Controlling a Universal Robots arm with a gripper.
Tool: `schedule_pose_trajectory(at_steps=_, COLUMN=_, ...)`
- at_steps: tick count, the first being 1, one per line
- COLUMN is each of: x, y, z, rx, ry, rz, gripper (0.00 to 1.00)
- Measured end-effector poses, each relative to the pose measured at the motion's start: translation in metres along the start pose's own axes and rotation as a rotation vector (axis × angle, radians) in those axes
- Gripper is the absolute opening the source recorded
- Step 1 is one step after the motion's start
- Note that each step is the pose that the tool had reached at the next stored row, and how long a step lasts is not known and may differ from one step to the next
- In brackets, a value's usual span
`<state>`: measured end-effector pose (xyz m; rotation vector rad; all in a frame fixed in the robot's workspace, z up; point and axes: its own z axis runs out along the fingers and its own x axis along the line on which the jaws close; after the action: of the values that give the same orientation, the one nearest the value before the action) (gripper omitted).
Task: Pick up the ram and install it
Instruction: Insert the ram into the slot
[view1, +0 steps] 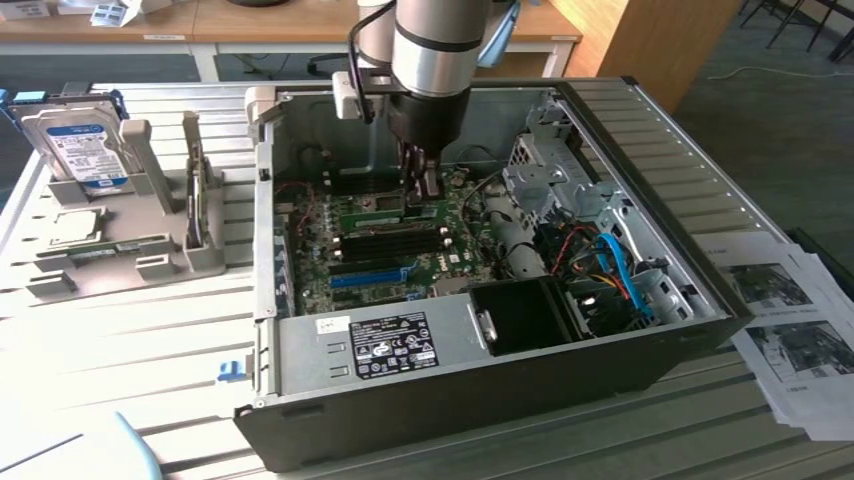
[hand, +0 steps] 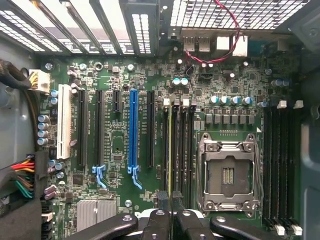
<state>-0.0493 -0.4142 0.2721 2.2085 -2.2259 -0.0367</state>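
1. Green and seen edge-on, the ram (hand: 170, 145) appears in the wrist view as a thin strip. It runs along the dark memory slots (hand: 184, 145), between the blue slot (hand: 133, 130) and the CPU socket (hand: 228, 172).
2. The gripper (hand: 172, 212) has its fingers almost pressed together, pinching the ram by its upper edge.
3. I judge the step in hand to be the install. The pick-up is done and the ram is inside the case, lined up along a slot. Whether its lower edge is in the slot or just above it is hard to tell.
4. Seating it would call for a straight push down, with the ram kept upright and parallel to the slot. The white latches (hand: 186, 102) at the slot ends must be free to take it, and any tilt would likely jam it.
5. The exterior view gives the height and surroundings. The gripper (view1: 424, 190) is low inside the open case (view1: 694, 300), over the middle of the board. Well apart, at the exterior view's left, a hard drive (view1: 78, 145) stands in a grey rack (view1: 147, 250).
6. The wrist view gives the line-up of ram against slot, which the arm's own body hides from outside.
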Motion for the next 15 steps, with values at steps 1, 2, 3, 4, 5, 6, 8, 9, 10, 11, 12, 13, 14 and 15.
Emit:
schedule_pose_trajectory(at_steps=1, x=0.000, y=0.0000, z=0.0012, rx=0.0000, ry=0.0000, rz=0.000, gripper=0.11)
schedule_pose_trajectory(at_steps=2, x=0.000, y=0.0000, z=0.0023, rx=0.0000, ry=0.0001, rz=0.000, gripper=0.11)
schedule_pose_trajectory(at_steps=3, x=0.000, y=-0.0001, z=0.0036, rx=0.0000, ry=0.0000, rz=0.000, gripper=0.11)
schedule_pose_trajectory(at_steps=4, x=0.000, y=-0.0001, z=0.0046, rx=0.0000, ry=0.0001, rz=0.000, gripper=0.11)
schedule_pose_trajectory(at_steps=5, x=0.000, y=-0.0001, z=0.0057, rx=0.0000, ry=0.0001, rz=0.000, gripper=0.11)
schedule_pose_trajectory(at_steps=6, x=0.000, y=-0.0001, z=0.0066, rx=-0.0001, ry=0.0001, rz=0.000, gripper=0.11)
schedule_pose_trajectory(at_steps=8, x=0.000, y=-0.0002, z=0.0086, rx=0.0000, ry=0.0001, rz=0.000, gripper=0.11)
schedule_pose_trajectory(at_steps=9, x=0.000, y=-0.0002, z=0.0095, rx=0.0000, ry=0.0001, rz=0.000, gripper=0.11)
schedule_pose_trajectory(at_steps=10, x=0.000, y=-0.0002, z=0.0104, rx=0.0000, ry=0.0000, rz=0.000, gripper=0.11)
schedule_pose_trajectory(at_steps=11, x=0.000, y=-0.0002, z=0.0111, rx=0.0000, ry=0.0001, rz=0.000, gripper=0.11)
schedule_pose_trajectory(at_steps=12, x=0.000, y=-0.0002, z=0.0118, rx=-0.0001, ry=0.0001, rz=0.000, gripper=0.11)
schedule_pose_trajectory(at_steps=13, x=0.000, y=-0.0003, z=0.0126, rx=0.0000, ry=0.0000, rz=0.000, gripper=0.11)
schedule_pose_trajectory(at_steps=14, x=0.000, y=-0.0003, z=0.0133, rx=0.0000, ry=0.0000, rz=0.000, gripper=0.11)
schedule_pose_trajectory(at_steps=15, x=0.000, y=-0.0003, z=0.0141, rx=0.0000, ry=0.0000, rz=0.000, gripper=0.11)
